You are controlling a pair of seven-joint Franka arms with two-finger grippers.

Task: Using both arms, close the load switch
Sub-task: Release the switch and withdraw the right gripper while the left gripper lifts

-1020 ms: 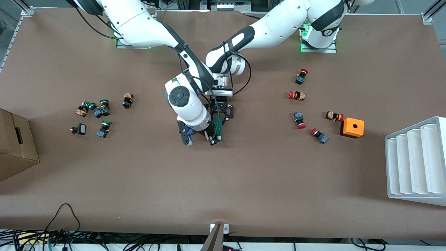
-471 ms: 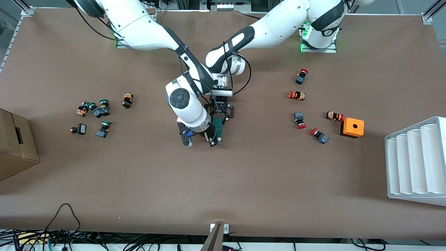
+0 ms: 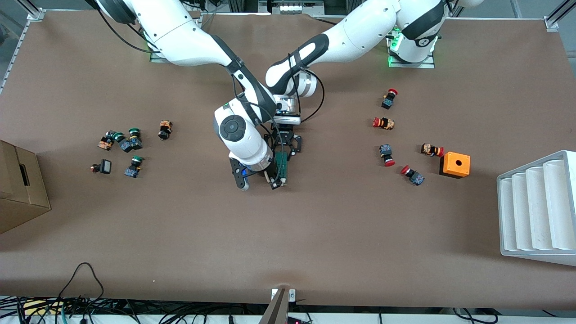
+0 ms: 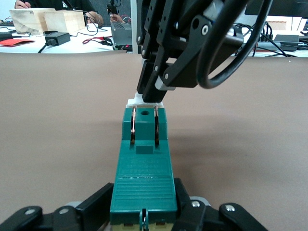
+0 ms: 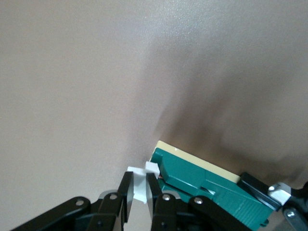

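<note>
Closing the load switch point(image 3: 282, 164) looks to be the step in hand, with both arms meeting over the middle of the table point(image 3: 315, 234). Going from the right arm's end of the table to the left arm's: a cardboard box point(image 3: 20, 186) sits at the table edge, then a cluster of green-capped push buttons point(image 3: 128, 143), well apart from both grippers. Next comes the right gripper point(image 3: 275, 180), its fingers pressed onto the white end piece point(image 5: 139, 185) of the switch, pinching it between the 2 pads. Just beside it, the left gripper point(image 3: 283, 143) clamps the dark-green body point(image 4: 143, 178) of the switch from both sides, holding it flat and low over the table.

In the left wrist view the white piece shows only as a thin strip at the end of the green body, so my judgement is that the slide is close to home. The next move calls for the left gripper to open, and then for the arms to part, leaving the switch lying on the table.

Past the left gripper, toward the left arm's end, lie red-capped push buttons point(image 3: 387, 122), an orange box point(image 3: 455, 164) with a hole and a white ribbed tray point(image 3: 537, 209). The table is covered in plain brown matting; desks with cables stand in the room past it.
</note>
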